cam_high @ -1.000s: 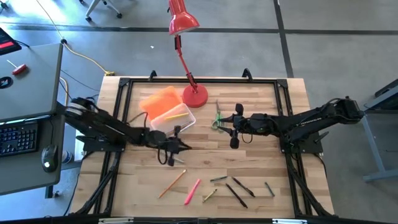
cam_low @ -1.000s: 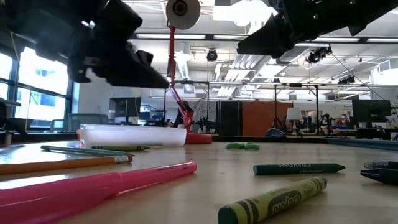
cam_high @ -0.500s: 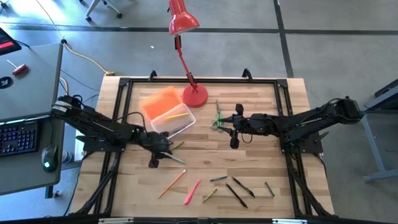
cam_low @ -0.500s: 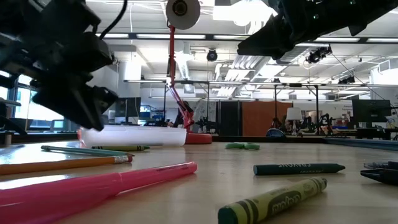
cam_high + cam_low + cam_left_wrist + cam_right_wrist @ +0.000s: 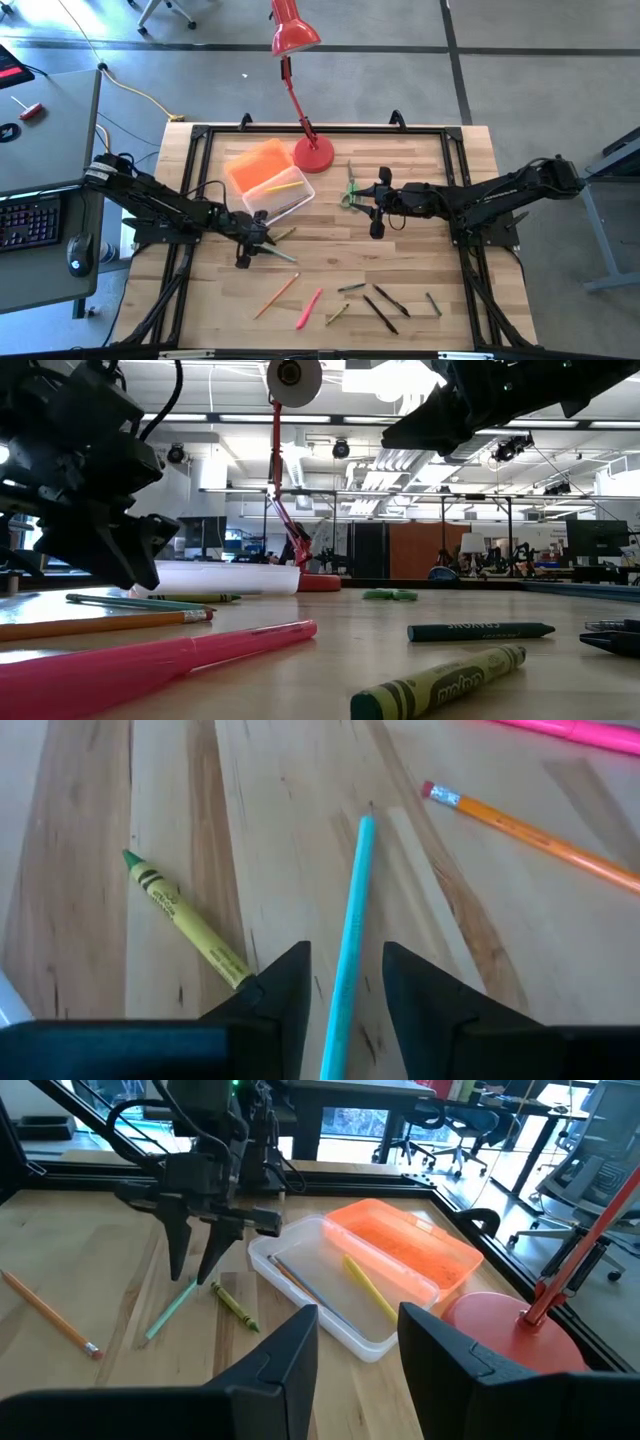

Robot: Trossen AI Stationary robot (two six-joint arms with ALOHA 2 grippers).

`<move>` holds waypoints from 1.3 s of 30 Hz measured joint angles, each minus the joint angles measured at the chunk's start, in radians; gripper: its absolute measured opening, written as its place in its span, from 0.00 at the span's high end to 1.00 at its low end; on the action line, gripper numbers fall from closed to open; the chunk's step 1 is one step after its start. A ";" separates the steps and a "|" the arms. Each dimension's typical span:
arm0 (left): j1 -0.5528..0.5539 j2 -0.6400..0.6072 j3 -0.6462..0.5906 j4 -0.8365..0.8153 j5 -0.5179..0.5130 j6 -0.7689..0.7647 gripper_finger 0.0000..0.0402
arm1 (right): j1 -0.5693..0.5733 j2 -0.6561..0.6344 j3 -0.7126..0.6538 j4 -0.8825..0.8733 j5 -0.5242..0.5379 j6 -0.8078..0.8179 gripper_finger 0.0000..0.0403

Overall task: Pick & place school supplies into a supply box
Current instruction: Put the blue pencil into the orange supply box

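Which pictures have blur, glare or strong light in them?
Low view: the pink marker nearest the lens is out of focus, and the ceiling lights behind glare white. Left wrist view: soft, even light on the teal pencil. High view: sharp, with the red lamp evenly lit.

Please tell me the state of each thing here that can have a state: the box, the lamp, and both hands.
supply box: open, orange lid beside it.
red lamp: upright, light state unclear.
left hand: open, astride the teal pencil.
right hand: open, empty, over the scissors.
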 joint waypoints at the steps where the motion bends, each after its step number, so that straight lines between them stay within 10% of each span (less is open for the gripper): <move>1: 0.000 0.000 -0.006 0.016 0.000 0.001 0.61 | 0.000 0.000 0.000 0.000 0.000 0.000 0.71; 39: -0.001 0.374 -0.062 0.496 -0.004 -0.008 0.72 | 0.000 0.000 0.000 0.000 0.001 -0.001 0.71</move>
